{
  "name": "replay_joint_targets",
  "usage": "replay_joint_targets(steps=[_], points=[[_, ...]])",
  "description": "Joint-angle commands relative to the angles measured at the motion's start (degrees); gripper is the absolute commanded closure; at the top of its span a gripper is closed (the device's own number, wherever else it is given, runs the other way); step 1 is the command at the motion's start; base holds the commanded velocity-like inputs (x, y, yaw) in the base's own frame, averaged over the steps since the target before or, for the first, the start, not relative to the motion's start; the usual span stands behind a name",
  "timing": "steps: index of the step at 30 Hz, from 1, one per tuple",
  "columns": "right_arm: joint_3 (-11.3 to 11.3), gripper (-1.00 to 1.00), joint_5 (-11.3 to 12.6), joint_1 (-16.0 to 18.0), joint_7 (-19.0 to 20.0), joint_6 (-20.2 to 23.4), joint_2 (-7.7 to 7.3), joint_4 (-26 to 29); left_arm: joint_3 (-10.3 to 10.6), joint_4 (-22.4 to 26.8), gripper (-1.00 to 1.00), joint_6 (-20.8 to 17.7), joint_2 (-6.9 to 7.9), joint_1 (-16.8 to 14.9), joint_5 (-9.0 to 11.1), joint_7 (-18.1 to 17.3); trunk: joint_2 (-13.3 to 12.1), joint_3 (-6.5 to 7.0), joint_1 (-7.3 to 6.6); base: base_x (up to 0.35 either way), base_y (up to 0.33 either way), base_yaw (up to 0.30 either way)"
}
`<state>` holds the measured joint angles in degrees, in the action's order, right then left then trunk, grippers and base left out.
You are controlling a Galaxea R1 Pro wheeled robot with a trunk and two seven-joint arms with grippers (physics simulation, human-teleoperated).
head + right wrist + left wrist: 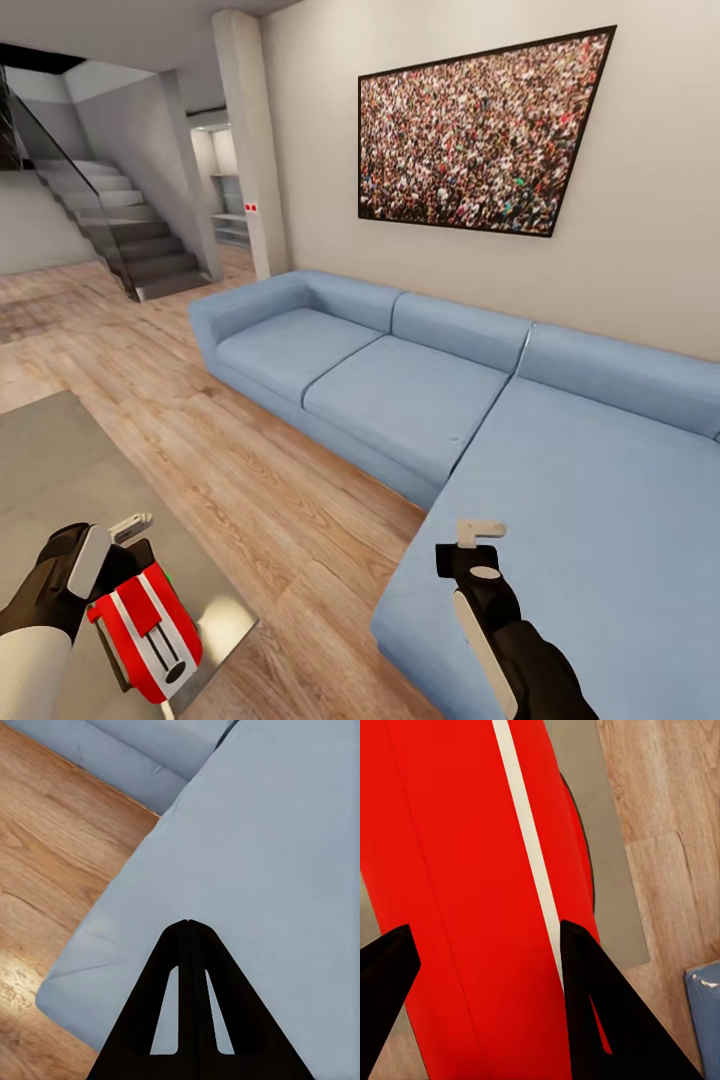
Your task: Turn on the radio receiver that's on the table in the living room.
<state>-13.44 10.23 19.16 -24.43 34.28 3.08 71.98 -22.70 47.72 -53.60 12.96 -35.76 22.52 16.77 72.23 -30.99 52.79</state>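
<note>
Nearest to us, the small glossy red radio receiver with white stripes (146,632) is held up above the near corner of the low grey matte table (50,470), and in the left wrist view its red body (472,907) sits between the two black fingers (607,1020) of our left gripper (120,560). The fingers stand apart on both sides of it, and they hold it. Our right gripper (481,532) hangs over the large light-blue L-shaped sofa (560,480), with its fingers (187,975) closed together on nothing. Between the table and the sofa we see the light wood plank floor (270,500). On the beige wall hangs a black-framed crowd photograph (480,135)
</note>
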Motion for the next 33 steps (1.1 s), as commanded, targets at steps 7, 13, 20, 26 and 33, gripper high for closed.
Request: replay_joint_targets(steps=[7,13,20,26,33], points=[[0.0,1.0,0.05,0.0,0.0,0.0,0.0,-0.09,0.02,0.01,1.0,-0.07,0.14,-0.01,-0.15,0.1,2.82,-1.26,1.54,0.0,0.0,0.0],[0.0,1.0,0.06,0.0,0.0,0.0,0.0,-0.09,0.02,0.01,1.0,-0.09,0.14,-0.01,-0.19,0.1,5.23,-2.34,2.86,0.0,0.0,0.0],[0.03,1.0,0.06,0.0,0.0,0.0,0.0,-0.09,0.02,0.01,1.0,-0.1,0.14,-0.01,-0.15,0.1,8.04,-3.59,4.4,0.0,0.0,0.0],[0.05,1.0,0.04,0.0,0.0,0.0,0.0,-0.09,0.02,0.01,1.0,-0.1,0.18,-0.01,-0.17,0.1,10.45,-4.67,5.72,0.0,0.0,0.0],[0.01,1.0,0.05,0.0,0.0,0.0,0.01,-0.09,0.02,0.04,1.0,-0.1,0.2,-0.01,-0.18,0.1,13.25,-5.93,7.25,0.0,0.0,0.0]])
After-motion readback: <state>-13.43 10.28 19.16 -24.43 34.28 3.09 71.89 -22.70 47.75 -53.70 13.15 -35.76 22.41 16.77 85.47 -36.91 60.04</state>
